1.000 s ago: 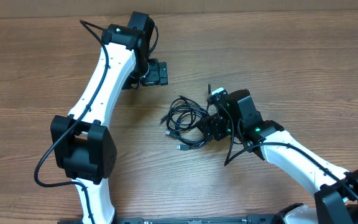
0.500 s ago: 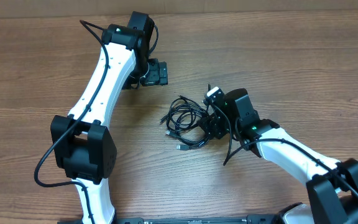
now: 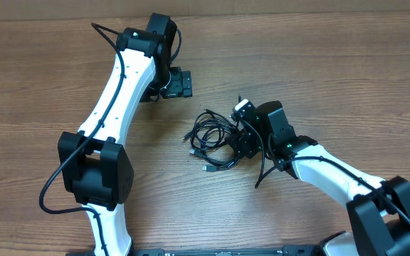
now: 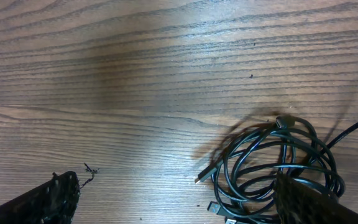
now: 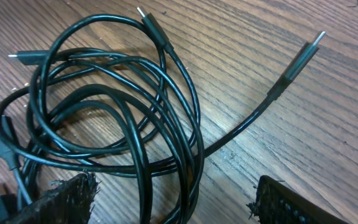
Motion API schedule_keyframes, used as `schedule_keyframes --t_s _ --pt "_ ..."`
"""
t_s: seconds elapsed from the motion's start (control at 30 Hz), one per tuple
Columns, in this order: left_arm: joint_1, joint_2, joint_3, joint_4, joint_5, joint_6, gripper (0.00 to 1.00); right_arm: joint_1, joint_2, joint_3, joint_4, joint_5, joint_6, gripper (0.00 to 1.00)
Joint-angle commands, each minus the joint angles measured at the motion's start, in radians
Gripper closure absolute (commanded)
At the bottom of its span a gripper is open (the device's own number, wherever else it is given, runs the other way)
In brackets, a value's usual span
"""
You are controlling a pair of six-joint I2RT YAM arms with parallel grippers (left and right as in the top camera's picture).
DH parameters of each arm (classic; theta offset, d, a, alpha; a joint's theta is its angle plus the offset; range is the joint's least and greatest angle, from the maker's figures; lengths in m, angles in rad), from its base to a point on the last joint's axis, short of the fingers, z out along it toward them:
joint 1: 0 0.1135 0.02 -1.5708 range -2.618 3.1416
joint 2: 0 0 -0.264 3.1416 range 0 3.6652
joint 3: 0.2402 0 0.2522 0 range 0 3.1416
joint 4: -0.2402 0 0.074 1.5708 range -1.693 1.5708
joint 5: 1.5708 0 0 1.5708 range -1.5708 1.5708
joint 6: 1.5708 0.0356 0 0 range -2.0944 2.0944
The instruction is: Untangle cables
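Closing on one loose strand, not the whole coil, looks the sound way here. The right fingers (image 3: 238, 146) stand wide apart with nothing in them, straddling the edge of the cables (image 3: 211, 136), which lie in tangled loops near the middle of the table (image 3: 347, 71). A free plug end (image 5: 298, 62) offers the cleanest pick. The left fingers (image 3: 181, 83), fully spread and empty, hover nearer the far edge. No container is in view.

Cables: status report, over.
Left gripper open, apart from the cables. Right gripper open at their edge, nothing gripped. Cables in one tangled coil. No obstruction seen.
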Motion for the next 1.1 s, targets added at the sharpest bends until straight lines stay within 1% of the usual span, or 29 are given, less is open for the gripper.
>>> schedule_keyframes --t_s 0.0,0.07,0.13,0.17,0.2,0.23,0.27,0.3,0.37,0.57,0.63,0.77,1.07 --pt "0.0 -0.024 0.016 0.003 -0.014 -0.014 0.0 0.005 0.06 0.002 0.017 -0.001 -0.008 0.18" --pt "0.0 -0.024 0.016 0.003 -0.014 -0.014 0.0 0.005 0.08 0.002 0.022 -0.002 -0.007 0.2" --pt "0.0 -0.024 0.016 0.003 -0.014 -0.014 0.01 0.005 0.093 0.002 0.022 -0.002 -0.007 0.25" --pt "0.0 -0.024 0.016 0.003 -0.014 -0.014 0.0 0.005 0.097 0.002 0.022 -0.002 -0.007 0.3" --pt "0.0 -0.024 0.016 0.003 -0.014 -0.014 0.0 0.005 0.099 0.002 0.021 -0.002 -0.007 0.38" --pt "0.0 -0.024 0.016 0.003 -0.013 -0.014 0.0 0.005 0.099 0.002 0.021 -0.002 -0.003 0.51" --pt "0.0 -0.024 0.016 0.003 -0.014 -0.014 0.0 0.005 0.099 0.002 0.021 -0.002 0.001 0.6" --pt "0.0 -0.024 0.016 0.003 -0.014 -0.014 0.0 0.005 0.099 0.002 0.024 -0.002 0.001 0.67" --pt "0.0 -0.024 0.016 0.003 -0.014 -0.014 0.01 0.005 0.099 0.002 0.029 -0.001 0.005 0.75" --pt "0.0 -0.024 0.016 0.003 -0.014 -0.014 0.0 0.005 0.074 0.003 0.03 -0.001 0.03 0.87" --pt "0.0 -0.024 0.016 0.003 -0.014 -0.014 0.0 0.005 0.041 0.003 0.03 -0.001 0.043 0.89" --pt "0.0 -0.024 0.016 0.003 -0.014 -0.014 0.0 0.005 -0.068 0.003 0.024 0.002 0.053 0.91" --pt "0.0 -0.024 0.016 0.003 -0.014 -0.014 0.0 0.005 -0.387 0.003 -0.019 0.029 0.054 0.94"
